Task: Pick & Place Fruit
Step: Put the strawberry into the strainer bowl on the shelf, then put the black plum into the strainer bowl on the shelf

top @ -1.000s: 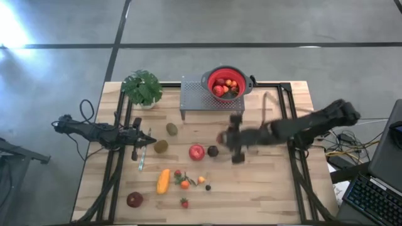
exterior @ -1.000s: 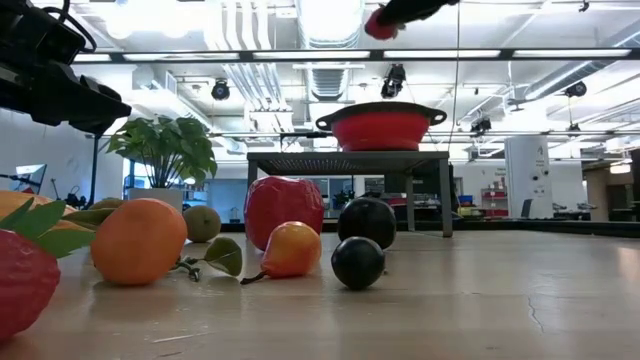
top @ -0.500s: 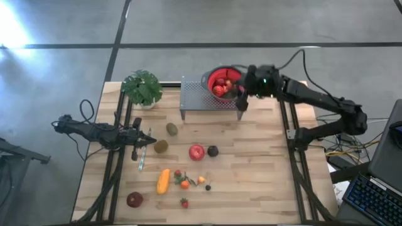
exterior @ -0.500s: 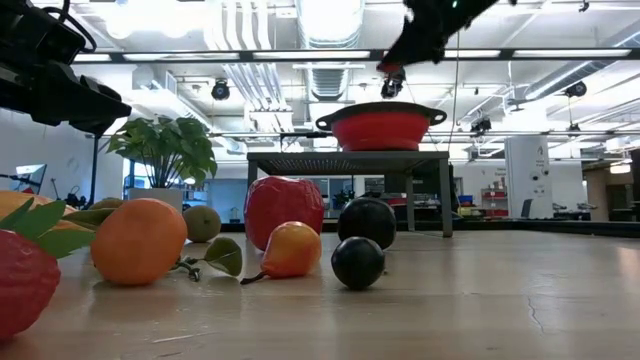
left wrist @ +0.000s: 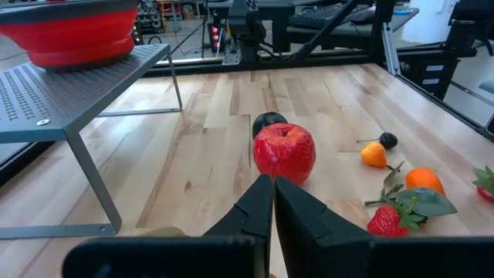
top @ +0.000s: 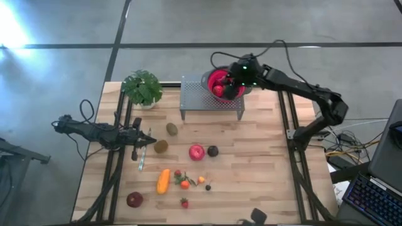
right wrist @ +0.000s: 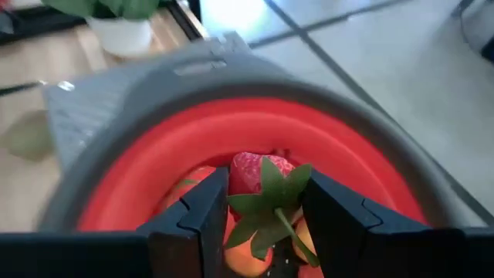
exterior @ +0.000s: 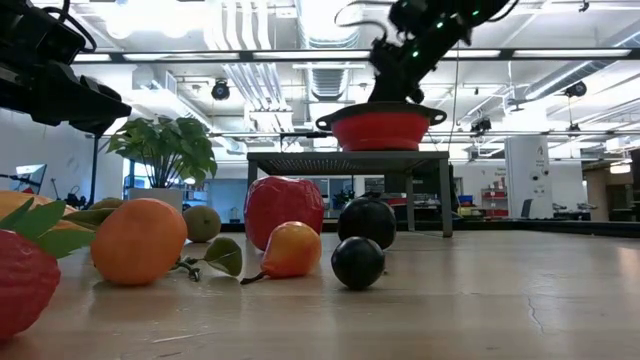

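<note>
My right gripper (top: 233,81) hangs over the red colander bowl (top: 213,76), shut on a red strawberry (right wrist: 251,171) with green leaves. The bowl stands on a grey perforated rack (top: 200,100) and holds several fruits. On the table lie a red apple (top: 196,151), a dark plum (top: 213,150), two kiwis (top: 171,129), a long orange piece (top: 163,181), a dark-red round fruit (top: 134,199) and small berries (top: 184,203). My left gripper (top: 141,141) waits shut near the table's left edge. My right gripper pinches the strawberry's two sides (right wrist: 238,176) between its two fingers (right wrist: 202,210), just above the leafy cap. The fingers slant down from the table's right side. The strawberry is lifted clear and hangs over the inside of the bowl (right wrist: 154,177).
A potted green plant (top: 142,88) stands at the far left corner beside the rack. Black frame rails (top: 119,163) run along the table's left and right sides. Bare wood lies between the plum and the right rail (top: 295,169).
My right gripper has swung from above the table's middle, beside the plum, toward the far edge and now hangs over the bowl, carrying the strawberry. Its wrist has rolled on the way. The fruits on the table have kept their places.
</note>
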`<state>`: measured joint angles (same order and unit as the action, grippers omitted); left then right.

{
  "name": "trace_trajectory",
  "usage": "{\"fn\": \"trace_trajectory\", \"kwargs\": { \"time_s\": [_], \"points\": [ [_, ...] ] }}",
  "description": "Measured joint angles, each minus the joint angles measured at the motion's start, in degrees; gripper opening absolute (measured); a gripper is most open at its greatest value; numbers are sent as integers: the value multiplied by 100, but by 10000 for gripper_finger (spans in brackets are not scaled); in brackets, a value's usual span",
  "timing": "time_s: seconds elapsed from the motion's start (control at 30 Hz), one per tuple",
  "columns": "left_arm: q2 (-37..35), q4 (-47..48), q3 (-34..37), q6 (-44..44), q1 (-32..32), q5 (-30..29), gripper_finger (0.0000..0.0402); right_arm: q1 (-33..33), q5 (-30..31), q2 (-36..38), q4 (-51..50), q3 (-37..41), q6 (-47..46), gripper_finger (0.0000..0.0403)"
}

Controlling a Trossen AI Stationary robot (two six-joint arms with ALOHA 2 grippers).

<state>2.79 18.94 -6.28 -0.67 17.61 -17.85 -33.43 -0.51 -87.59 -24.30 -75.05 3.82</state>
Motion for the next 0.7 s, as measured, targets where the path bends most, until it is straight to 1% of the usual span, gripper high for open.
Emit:
{"fn": "trace_trajectory", "kwargs": {
  "time_s": [0.13,0.27,0.47,0.7],
  "points": [
    [0,0,0,0,0,0,21,-2,238,-515,-640,-482,44,139],
    [0,0,0,0,0,0,21,2,318,-886,-1245,-895,85,140],
    [0,0,0,1,0,0,21,4,340,-1101,-1430,-1095,105,170],
    [-2,-1,0,0,2,-1,21,3,353,-858,-1457,-1081,132,219]
  ]
}}
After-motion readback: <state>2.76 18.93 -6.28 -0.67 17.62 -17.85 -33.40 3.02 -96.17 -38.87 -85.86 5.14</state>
